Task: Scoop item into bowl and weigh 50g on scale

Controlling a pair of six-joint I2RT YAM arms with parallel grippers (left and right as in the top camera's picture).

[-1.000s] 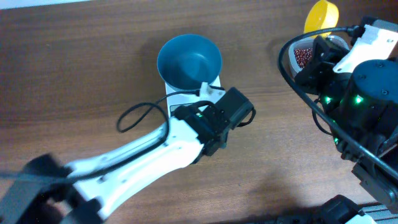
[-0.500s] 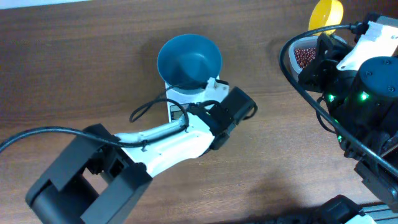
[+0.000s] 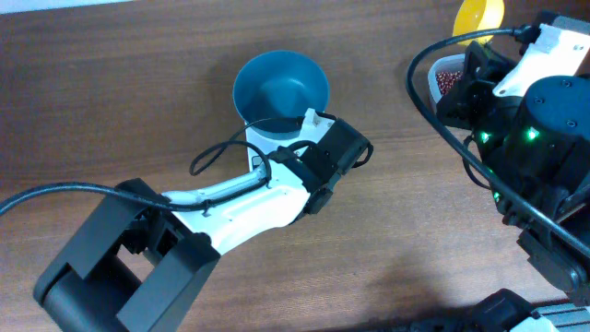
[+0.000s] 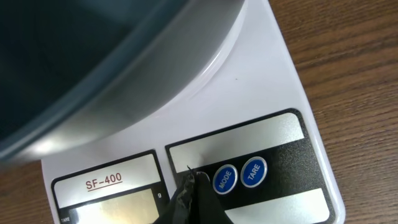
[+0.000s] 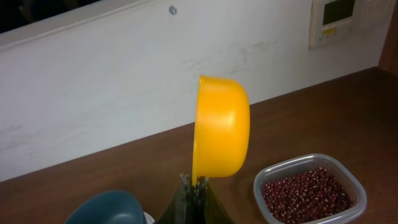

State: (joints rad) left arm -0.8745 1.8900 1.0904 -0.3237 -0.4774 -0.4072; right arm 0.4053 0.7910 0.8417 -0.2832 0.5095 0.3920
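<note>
The teal-blue bowl [image 3: 280, 89] stands empty on the white scale [image 3: 267, 148]; its underside fills the top of the left wrist view [image 4: 93, 68]. My left gripper [image 4: 193, 180] is shut, its tips on the scale's [image 4: 273, 74] panel just left of the blue MODE button [image 4: 224, 179]. My right gripper [image 5: 196, 182] is shut on the rim of a small yellow bowl [image 5: 221, 127], held tipped on its side above the table; the yellow bowl also shows overhead [image 3: 479, 15]. The red-brown beans [image 5: 306, 193] lie in a clear tub [image 5: 357, 198] to the yellow bowl's right.
The left arm's black cable [image 3: 217, 159] loops above the table left of the scale. The right arm's cable [image 3: 433, 111] arcs left of the tub. A white wall [image 5: 124, 81] backs the table's far edge.
My left gripper has moved in over the scale's button panel, and its arm has swung. The right arm has shifted slightly with the yellow bowl.
</note>
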